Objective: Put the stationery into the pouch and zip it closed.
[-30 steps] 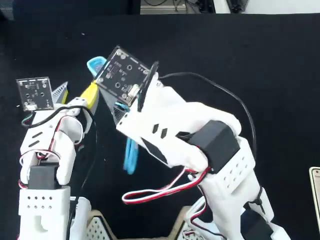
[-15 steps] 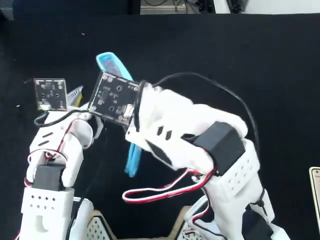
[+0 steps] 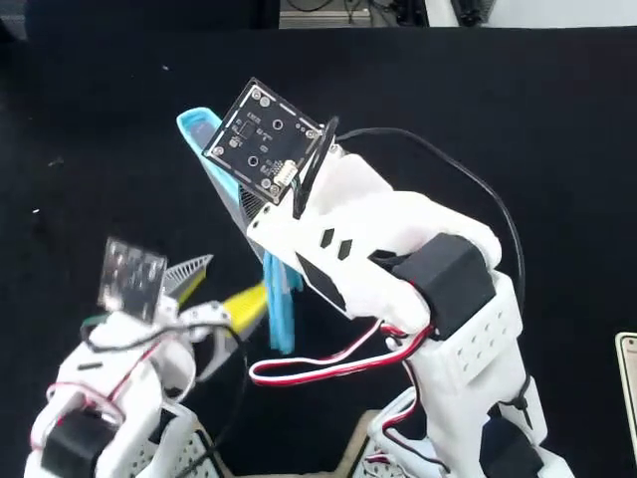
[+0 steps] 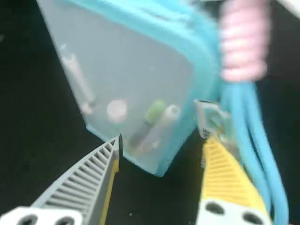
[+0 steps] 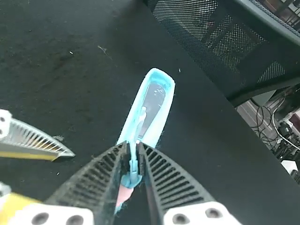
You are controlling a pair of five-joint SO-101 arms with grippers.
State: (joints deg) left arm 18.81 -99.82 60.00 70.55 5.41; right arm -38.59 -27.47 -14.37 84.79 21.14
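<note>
Looks like we're at the zipping stage. The pens (image 4: 150, 117) are already inside the pouch (image 5: 152, 101); you can see them through its see-through side.

The right pincer (image 5: 133, 146) is clamped on the narrow edge of the pouch, right on the blue rim, and holds it up on edge off the black surface (image 3: 478, 110). The body of the pouch sticks out straight ahead of its jaws. A blue loop (image 3: 279, 309) hangs down behind them, with something pink (image 5: 123, 194) that's too blurry to identify.

The left pincer (image 4: 161, 140) is spread apart and holding nothing. The pouch's lower corner sits just ahead of the gap between its fingers. The blue loop runs past its yellow finger (image 4: 225, 183), and just beyond that finger's tip there's a small silvery tab (image 4: 206, 123). It could be the zip pull, but I can't say for sure.

My guess for the next move: the left pincer needs to line up on that tab and pinch it, then drag it along the rim while the right one keeps the pouch steady. The loop is right beside the tab, so grabbing that by mistake seems like the risk.
</note>
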